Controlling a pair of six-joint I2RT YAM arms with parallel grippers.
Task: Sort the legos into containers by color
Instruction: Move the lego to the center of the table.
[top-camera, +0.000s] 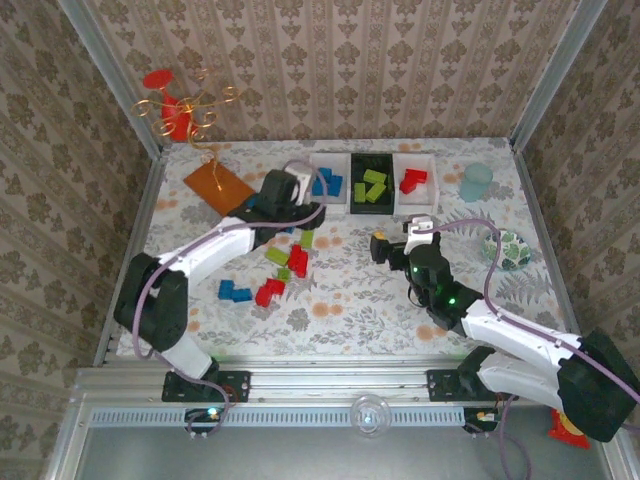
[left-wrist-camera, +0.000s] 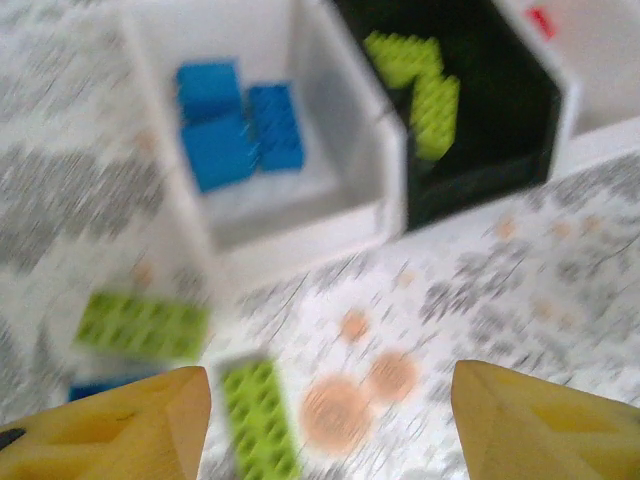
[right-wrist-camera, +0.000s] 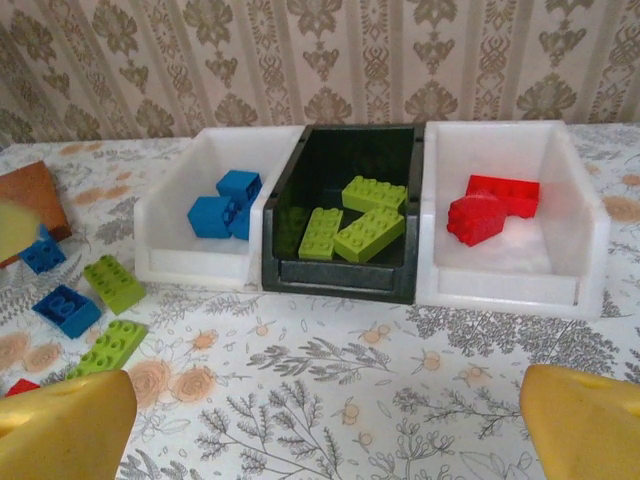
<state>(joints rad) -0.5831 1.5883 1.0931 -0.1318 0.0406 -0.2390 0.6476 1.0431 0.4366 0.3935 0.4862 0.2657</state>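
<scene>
since the left pincer (left-wrist-camera: 330, 400) stands open with nothing between its yellow fingers (left-wrist-camera: 130, 430), the point to settle is where the nearest loose brick lies from it. in the left wrist view a lime green brick (left-wrist-camera: 262, 420) lies on the worktop (left-wrist-camera: 520, 290) close beside the finger at the left of that view, off centre in the gap. its long axis runs away from the camera with a slight lean, so roughly across the line on which the fingers close. judgement: they would meet its short width, once shifted a little toward it. a second green brick (left-wrist-camera: 140, 325) lies crosswise further out on the same side.

beyond these, the left white bin (left-wrist-camera: 300, 225) holds blue bricks and the black bin (left-wrist-camera: 480, 170) beside it holds green ones; the black bin lies ahead and to the right of the pincer.

seen from above, the left pincer (top-camera: 283, 195) hangs between the loose bricks (top-camera: 290, 258) and the bins. the right pincer (top-camera: 400, 243), fully open and empty, is over bare worktop to the right of that scatter. judgement: the left arm is the nearer.
</scene>
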